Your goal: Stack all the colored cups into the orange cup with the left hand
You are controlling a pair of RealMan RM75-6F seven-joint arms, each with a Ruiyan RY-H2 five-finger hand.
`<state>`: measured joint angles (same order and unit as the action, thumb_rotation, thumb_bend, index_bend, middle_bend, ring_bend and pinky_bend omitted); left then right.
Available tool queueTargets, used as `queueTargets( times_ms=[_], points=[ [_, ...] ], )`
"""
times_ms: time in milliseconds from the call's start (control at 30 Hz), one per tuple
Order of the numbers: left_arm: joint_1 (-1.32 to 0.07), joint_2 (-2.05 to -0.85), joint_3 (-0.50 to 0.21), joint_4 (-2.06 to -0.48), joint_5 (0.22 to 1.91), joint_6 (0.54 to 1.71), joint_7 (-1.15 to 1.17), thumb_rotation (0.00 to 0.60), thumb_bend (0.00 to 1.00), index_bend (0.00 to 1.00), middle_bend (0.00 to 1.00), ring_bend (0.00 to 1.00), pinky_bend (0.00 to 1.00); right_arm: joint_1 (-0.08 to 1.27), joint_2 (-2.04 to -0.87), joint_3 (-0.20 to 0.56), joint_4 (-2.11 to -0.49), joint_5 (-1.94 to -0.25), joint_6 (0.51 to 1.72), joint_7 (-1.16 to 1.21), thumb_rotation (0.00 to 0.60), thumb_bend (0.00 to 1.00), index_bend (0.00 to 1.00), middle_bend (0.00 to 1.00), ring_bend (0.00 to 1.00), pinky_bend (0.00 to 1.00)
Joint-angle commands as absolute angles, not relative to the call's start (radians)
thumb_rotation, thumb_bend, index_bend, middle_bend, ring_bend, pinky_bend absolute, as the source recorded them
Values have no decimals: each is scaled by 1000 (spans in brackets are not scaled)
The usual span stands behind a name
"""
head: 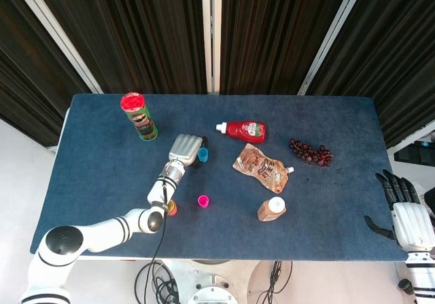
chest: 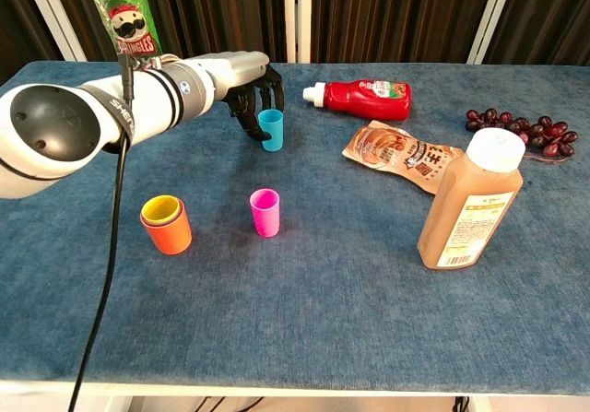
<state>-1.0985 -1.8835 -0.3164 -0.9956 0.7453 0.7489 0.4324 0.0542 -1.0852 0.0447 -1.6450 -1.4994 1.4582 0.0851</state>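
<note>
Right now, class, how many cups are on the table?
4: a blue cup by the left hand, a pink cup mid-table, and an orange cup holding a yellow cup; more could be nested unseen.

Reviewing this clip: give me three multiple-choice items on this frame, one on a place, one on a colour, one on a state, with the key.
1. Where is the left hand?
A. at the blue cup
B. over the grapes
C. on the juice bottle

2. What colour is the cup nested in the orange cup?
A. green
B. yellow
C. pink

3. How does the ketchup bottle lie?
A. upright
B. on its side
C. in the right hand

Key: 1 A, its fingers close around the blue cup; 2 B, a yellow cup shows inside; 3 B, it lies flat on the table.
</note>
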Motion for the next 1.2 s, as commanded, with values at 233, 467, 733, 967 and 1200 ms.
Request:
queueTargets(
  times_ms=[233,467,733,967,1200],
  points=[
    [-1097,-1928,-323,-927,807,771,366,600,254,495,532,473,570,56,-1087,47,-1634,-1492,1453,98,600,173,0,0,0,0],
    [-1076,-1911,-336,-964,858,813,322,600,257,526,560,500,593,57,-1083,48,-1629,-1492,1450,104,600,173,0,0,0,0],
    [-959,-1700,-324,-1363,863,948,373,600,255,526,560,500,593,59,-1081,48,-1629,-1495,1451,100,600,172,0,0,0,0],
    [-835,-1416,-232,-1805,783,1066,523,600,256,527,559,500,592,63,-1085,44,-1643,-1512,1453,83,600,173,0,0,0,0],
    [-708,-1286,-122,-2001,854,1171,494,600,256,531,560,501,592,77,-1082,43,-1660,-1517,1434,72,600,174,0,0,0,0]
  ],
)
